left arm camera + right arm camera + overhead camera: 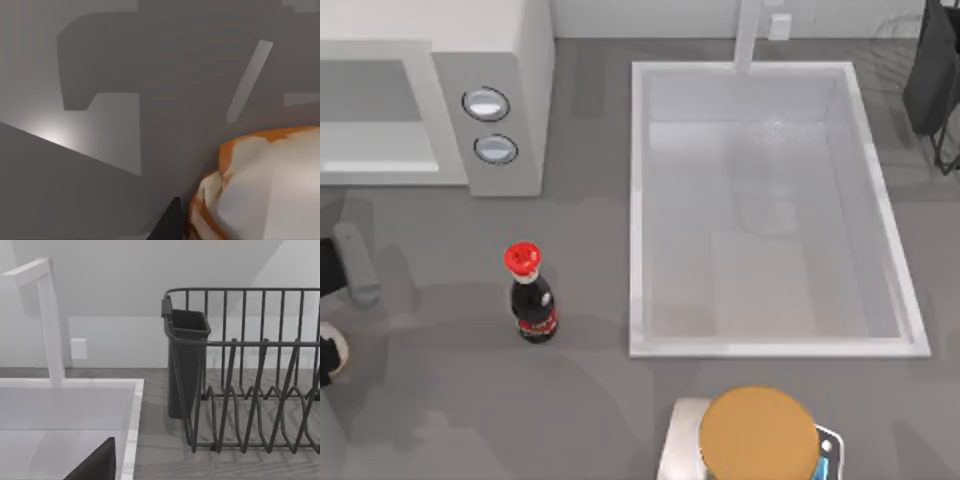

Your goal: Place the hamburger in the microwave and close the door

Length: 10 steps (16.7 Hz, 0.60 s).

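Observation:
The white microwave (510,60) stands at the back left, its two round knobs facing the table and its cavity (375,120) open. In front of it a slim grey bar (355,265) looks like the handle of the door, which is swung out. My left gripper (330,358) sits at the table's far left edge. In its wrist view the hamburger (260,185), pale with orange bits, looms close beside one dark finger (167,222), held above the grey tabletop. A dark part of my right gripper (95,467) shows over the sink's edge.
A cola bottle (530,295) with a red cap stands left of centre. The white sink (635,200) with its faucet (50,320) takes up the right half. A large brown disc (758,435) rests on a white base at the front. A dark dish rack (250,375) stands at the back right.

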{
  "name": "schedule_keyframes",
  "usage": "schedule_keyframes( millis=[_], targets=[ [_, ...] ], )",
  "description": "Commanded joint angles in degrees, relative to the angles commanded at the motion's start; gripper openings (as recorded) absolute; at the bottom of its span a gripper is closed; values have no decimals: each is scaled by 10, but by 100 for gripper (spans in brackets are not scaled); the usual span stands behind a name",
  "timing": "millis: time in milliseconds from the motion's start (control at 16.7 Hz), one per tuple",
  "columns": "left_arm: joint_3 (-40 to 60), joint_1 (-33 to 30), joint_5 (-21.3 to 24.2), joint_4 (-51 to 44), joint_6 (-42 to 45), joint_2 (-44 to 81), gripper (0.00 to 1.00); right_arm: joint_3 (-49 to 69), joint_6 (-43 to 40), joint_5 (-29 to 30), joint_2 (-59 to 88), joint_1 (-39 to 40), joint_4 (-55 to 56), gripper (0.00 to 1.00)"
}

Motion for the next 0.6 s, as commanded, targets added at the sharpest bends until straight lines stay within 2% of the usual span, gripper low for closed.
schedule_keyframes(
  millis=[120,180,600],
  targets=[
    [0,0,0,0,0,0,2,0,0,0,0,0,0,100],
    [0,0,0,0,0,0,0,0,0,0,0,0,0,100],
    [0,0,0,0,0,0,0,0,0,0,0,0,0,100]
  ],
)
